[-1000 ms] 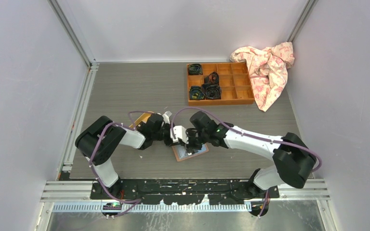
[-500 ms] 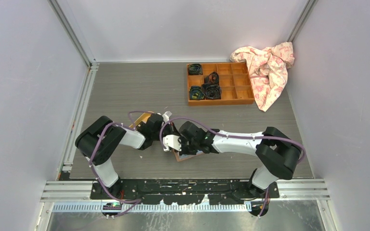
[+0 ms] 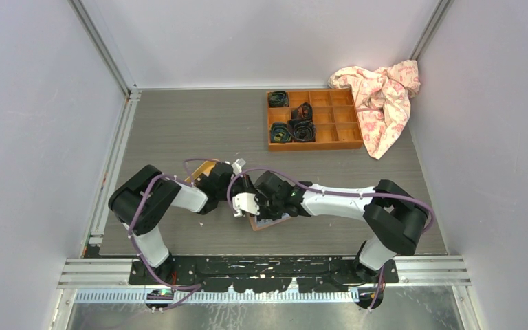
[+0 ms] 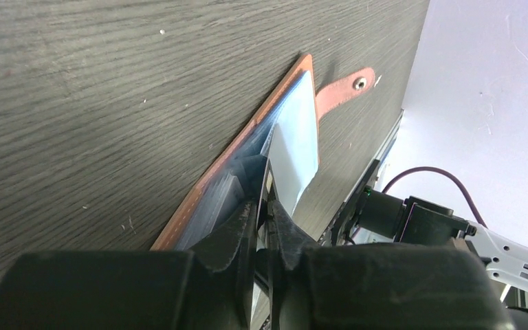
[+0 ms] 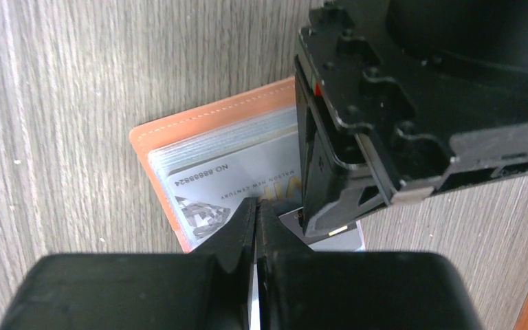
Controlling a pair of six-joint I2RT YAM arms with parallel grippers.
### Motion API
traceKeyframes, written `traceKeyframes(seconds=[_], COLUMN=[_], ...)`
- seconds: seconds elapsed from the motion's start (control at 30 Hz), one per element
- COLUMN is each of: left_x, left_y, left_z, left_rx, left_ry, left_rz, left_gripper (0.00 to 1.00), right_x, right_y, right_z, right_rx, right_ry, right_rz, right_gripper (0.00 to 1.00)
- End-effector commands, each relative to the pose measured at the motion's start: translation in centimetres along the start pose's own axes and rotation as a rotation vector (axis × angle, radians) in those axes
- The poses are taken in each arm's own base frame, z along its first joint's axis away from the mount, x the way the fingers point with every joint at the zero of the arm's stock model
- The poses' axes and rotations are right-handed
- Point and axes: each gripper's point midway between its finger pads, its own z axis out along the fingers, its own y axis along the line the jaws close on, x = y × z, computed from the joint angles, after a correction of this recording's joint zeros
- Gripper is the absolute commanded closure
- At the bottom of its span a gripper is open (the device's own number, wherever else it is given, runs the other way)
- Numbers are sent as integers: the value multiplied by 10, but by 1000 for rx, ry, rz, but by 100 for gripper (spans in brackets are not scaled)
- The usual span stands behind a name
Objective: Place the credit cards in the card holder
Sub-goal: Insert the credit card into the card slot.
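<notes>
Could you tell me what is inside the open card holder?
The card holder holds stacked clear sleeves with a silver card on top; the left gripper covers the rest, except part of a dark card.

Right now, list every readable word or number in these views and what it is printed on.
"NO 88868824": on the grey card over the card holder, digits uncertain.
"NALSON NEW CENTURY": same card, small, uncertain.
Larger letters beside it: mostly hidden, unreadable.
No other text shows.

My table (image 3: 179, 130) is grey wood-grain. Plain white walls (image 3: 34, 103) stand at 9, 12 and 3 o'clock; aluminium rails (image 3: 113, 165) run along the 9 o'clock edge. Light even, diffuse.
</notes>
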Motion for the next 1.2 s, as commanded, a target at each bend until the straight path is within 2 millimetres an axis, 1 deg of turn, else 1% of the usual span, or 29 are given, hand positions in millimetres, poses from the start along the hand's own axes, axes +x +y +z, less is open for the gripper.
traceKeyframes(seconds=[0.0,0.23,0.43,0.53,0.6,0.63,0.7,0.77,0.87,0.97,1.0,1.03,1.07,1.13,1.17], left_x=[10,9,7,3,-1,-3,-7,-11,-15,-17,-18,-18,-19,-19,-19], left_y=[32,30,24,16,9,5,-4,-14,-33,-50,-61,-65,-70,-75,-79], left_z=[-2,-5,-9,-13,-18,-22,-30,-40,-59,-83,-95,-104,-113,-130,-138], left_rx=[-108,-113,-118,-115,-110,-109,-103,-97,-67,-43,-15,-9,0,12,30], left_ry=[23,24,20,7,-9,-20,-43,-66,-113,-169,-202,-225,-255,-314,-344], left_rz=[-5,5,27,46,66,85,117,155,222,296,329,350,372,403,420], left_gripper=[87,82,79,79,78,78,78,78,78,78,78,78,76,64,56], right_x=[19,28,35,30,25,19,12,7,1,-2,-3,-3,-4,-2,-3], right_y=[-14,-20,-27,-30,-30,-27,-24,-23,-29,-39,-42,-44,-45,-49,-48], right_z=[-11,-17,-20,-25,-32,-37,-47,-58,-73,-86,-90,-94,-97,-101,-102], right_rx=[21,21,40,37,10,-22,-68,-98,-96,-98,-106,-118,-131,-154,-174], right_ry=[76,91,107,78,28,-19,-91,-158,-223,-278,-300,-318,-337,-367,-379], right_rz=[0,25,47,76,127,151,195,225,297,404,444,488,530,606,634], right_gripper=[94,94,94,94,93,92,91,87,83,77,75,74,72,68,67])
